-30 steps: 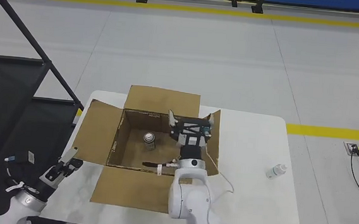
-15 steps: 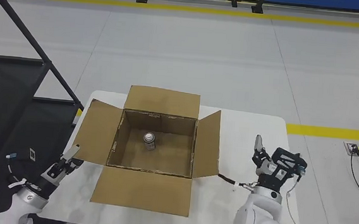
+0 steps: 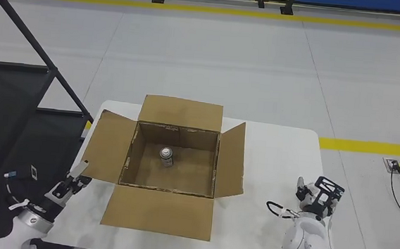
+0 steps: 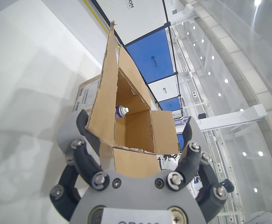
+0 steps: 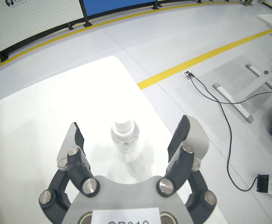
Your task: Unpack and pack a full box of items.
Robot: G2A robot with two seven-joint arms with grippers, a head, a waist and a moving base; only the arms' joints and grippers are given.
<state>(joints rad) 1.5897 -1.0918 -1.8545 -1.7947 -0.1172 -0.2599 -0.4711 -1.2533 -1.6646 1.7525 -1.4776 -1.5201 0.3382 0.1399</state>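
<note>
An open cardboard box [image 3: 181,113] stands mid-table with its flaps spread. Inside it a spray can [image 3: 165,155] stands upright, also seen as the spray can [image 4: 120,111]. A clear bottle with a white cap [image 5: 125,135] stands upright near the table's right edge. My right gripper [image 5: 130,125] points level and open at it, one finger on either side, neither touching. In the top view the right gripper [image 3: 316,196] covers the bottle. My left gripper [image 4: 136,119] is open at the left flap's [image 4: 102,101] corner; the left gripper [image 3: 78,175] sits by the table's front left edge.
The white table [image 3: 275,151] has bare room between the box and the bottle. Its right edge [image 5: 148,101] runs close beside the bottle. Beyond it lie a floor socket [image 5: 187,74] with cables and a yellow floor line [image 5: 191,61].
My right arm has swung from the box's right flap across the table to the bottle at the right edge. The left arm and the box have stayed put.
</note>
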